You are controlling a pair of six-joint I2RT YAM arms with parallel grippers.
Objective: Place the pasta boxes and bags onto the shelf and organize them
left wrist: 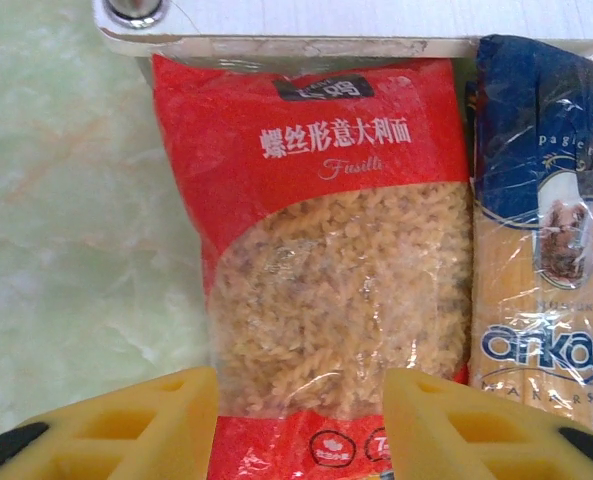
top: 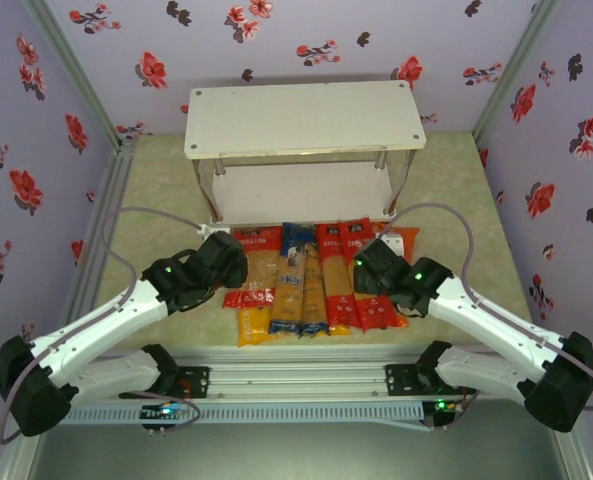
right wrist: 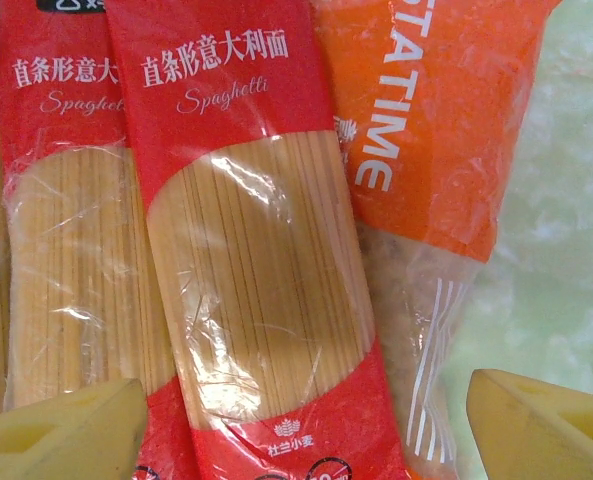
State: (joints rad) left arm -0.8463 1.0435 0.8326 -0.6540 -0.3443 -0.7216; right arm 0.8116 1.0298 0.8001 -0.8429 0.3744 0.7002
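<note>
The pasta packs lie side by side on the table in front of the white two-tier shelf [top: 303, 118]. My left gripper [top: 224, 264] hovers open over the clear red-ended fusilli bag [left wrist: 336, 260], with its yellow fingers [left wrist: 126, 430] closer together than the bag's width and nothing between them. A blue spaghetti pack [left wrist: 541, 230] lies just to the right of that bag. My right gripper [top: 373, 262] is open above a red spaghetti pack [right wrist: 256, 280]. A second red pack [right wrist: 66, 280] lies to its left and the orange bag [right wrist: 436, 130] to its right.
The shelf's lower board edge [left wrist: 276, 25] and a leg foot sit just beyond the fusilli bag. Yellow-orange packs [top: 254, 325] reach toward the table's front rail [top: 296, 375]. Floral walls close in the sides and back. Bare green tabletop [left wrist: 66, 200] lies left of the bags.
</note>
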